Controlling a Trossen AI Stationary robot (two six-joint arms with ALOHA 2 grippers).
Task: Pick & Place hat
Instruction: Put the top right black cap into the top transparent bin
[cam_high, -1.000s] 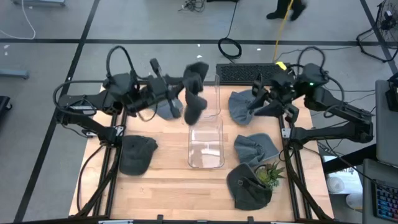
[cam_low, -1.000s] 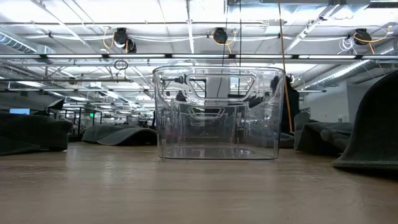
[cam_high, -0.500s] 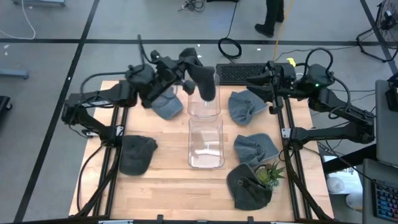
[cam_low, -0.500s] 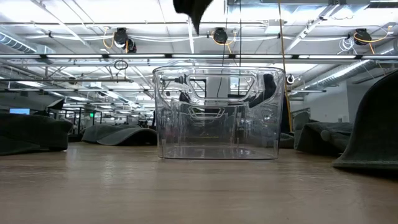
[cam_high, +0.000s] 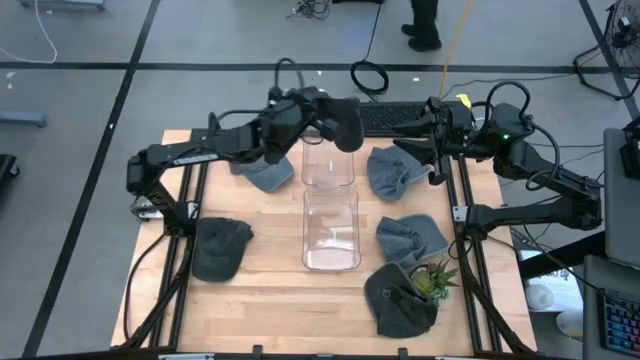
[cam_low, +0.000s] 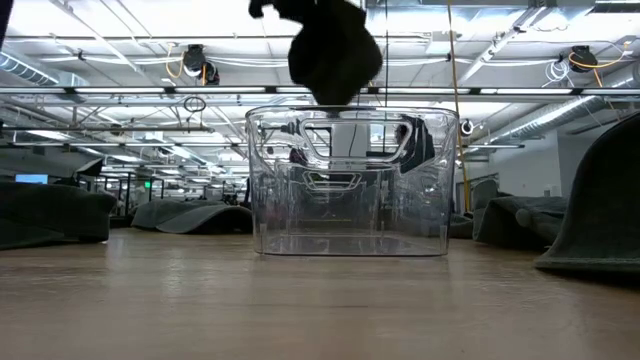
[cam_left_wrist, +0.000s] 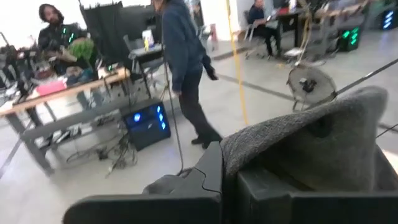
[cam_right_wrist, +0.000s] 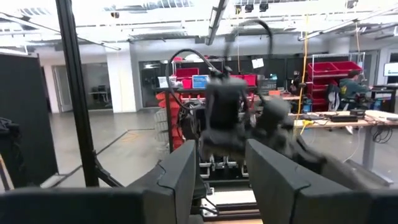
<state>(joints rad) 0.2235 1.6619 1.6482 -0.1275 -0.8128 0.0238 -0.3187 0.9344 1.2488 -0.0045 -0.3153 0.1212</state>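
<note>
A dark grey hat (cam_high: 340, 122) hangs from my left gripper (cam_high: 318, 112), which is shut on it above the far clear bin (cam_high: 328, 168). In the low view the hat (cam_low: 330, 55) dangles just over the bin's rim (cam_low: 345, 110). A second clear bin (cam_high: 331, 232) stands nearer. My right gripper (cam_high: 415, 148) is open and level over the table's far right, above another grey hat (cam_high: 392, 172) that lies flat on the table. In the right wrist view its gap (cam_right_wrist: 222, 180) holds nothing. My left gripper pinches the hat's cloth (cam_left_wrist: 249, 149) between its two fingers (cam_left_wrist: 211, 171), reaching in level from the table's left. Which part of the hat it has cannot be told. The hat is lifted clear and hangs below and beyond the fingers, over the far bin.
More grey hats lie on the table at the far left (cam_high: 265, 172), near left (cam_high: 220, 248), right (cam_high: 410, 238) and near right (cam_high: 400, 302), the last beside a small plant (cam_high: 432, 280). A keyboard (cam_high: 385, 118) sits at the far edge. A person (cam_left_wrist: 183, 68) walks beyond the table.
My left gripper has swung toward the table's right and far edge, carrying the hat from left of the far bin to above it. The hat stays lifted and now hangs over the bin's opening. My right gripper has tipped up to level.
</note>
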